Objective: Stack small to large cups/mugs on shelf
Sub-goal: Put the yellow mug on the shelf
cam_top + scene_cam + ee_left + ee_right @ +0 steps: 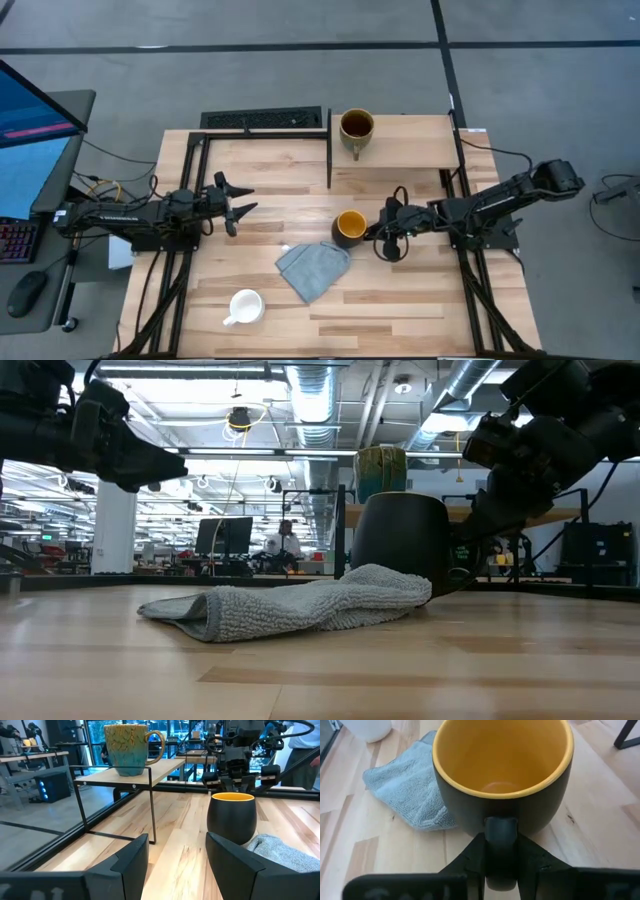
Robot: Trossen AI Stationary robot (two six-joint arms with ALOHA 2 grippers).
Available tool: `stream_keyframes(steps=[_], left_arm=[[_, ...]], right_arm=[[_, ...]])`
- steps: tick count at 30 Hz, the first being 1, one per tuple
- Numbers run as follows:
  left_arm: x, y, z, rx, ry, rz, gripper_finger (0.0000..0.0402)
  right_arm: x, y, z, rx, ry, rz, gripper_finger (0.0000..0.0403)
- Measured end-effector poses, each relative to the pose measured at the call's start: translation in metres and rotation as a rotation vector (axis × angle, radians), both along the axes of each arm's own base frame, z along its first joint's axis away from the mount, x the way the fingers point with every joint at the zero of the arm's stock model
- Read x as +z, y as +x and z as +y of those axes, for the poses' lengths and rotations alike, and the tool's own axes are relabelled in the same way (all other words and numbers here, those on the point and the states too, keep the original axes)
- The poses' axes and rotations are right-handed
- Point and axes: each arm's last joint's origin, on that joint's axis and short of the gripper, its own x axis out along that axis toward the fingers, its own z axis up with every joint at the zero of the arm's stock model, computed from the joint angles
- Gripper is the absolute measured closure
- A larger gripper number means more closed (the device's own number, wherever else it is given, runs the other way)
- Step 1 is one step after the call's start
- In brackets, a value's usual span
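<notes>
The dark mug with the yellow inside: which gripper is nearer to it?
Right. The right gripper has its fingers closed on the handle of the dark mug. The left gripper hangs open well off to the mug's left, across bare tabletop.

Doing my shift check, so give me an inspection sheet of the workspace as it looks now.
Surface: wooden table.
Job's things: olive mug upright on shelf; dark mug on table, touching cloth; white mug near front edge.
Clutter: grey cloth.
Grippers: right gripper, fingers shut on dark mug's handle; left gripper open, holding nothing.
Cables: black cables beside the table.
Surroundings: monitor, keyboard, seated person.
</notes>
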Motion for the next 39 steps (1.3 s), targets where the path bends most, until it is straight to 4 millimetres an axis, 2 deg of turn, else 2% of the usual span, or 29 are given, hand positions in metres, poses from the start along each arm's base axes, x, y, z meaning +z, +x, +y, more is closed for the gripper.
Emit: stream_keyframes(steps=[4,12,20,24,29,39], left_arm=[[0.000,0.000,0.000,0.000,0.000,0.003,0.0212],[-0.001,0.000,0.000,0.000,0.000,0.006,0.0212],[-0.003,0.000,0.000,0.000,-0.005,0.028,0.0212],[-0.004,0.000,0.000,0.001,-0.011,0.037,0.0212],[-0.006,0.000,0.000,0.003,-0.042,0.053,0.0212],[-0.008,-0.001,0.000,0.002,-0.054,0.067,0.0212]], right_arm=[[0.004,0.002,0.000,0.010,-0.029,0.009,0.0322],[0.025,0.010,0.003,0.014,-0.079,0.098,0.0322],[0.048,0.018,0.005,0.022,-0.092,0.128,0.0322],[0.063,0.021,0.006,-0.028,-0.114,0.115,0.0322],[0.077,0.009,0.010,-0.120,-0.108,0.054,0.0322],[0.100,-0.031,0.020,-0.251,-0.102,-0.014,0.0322]])
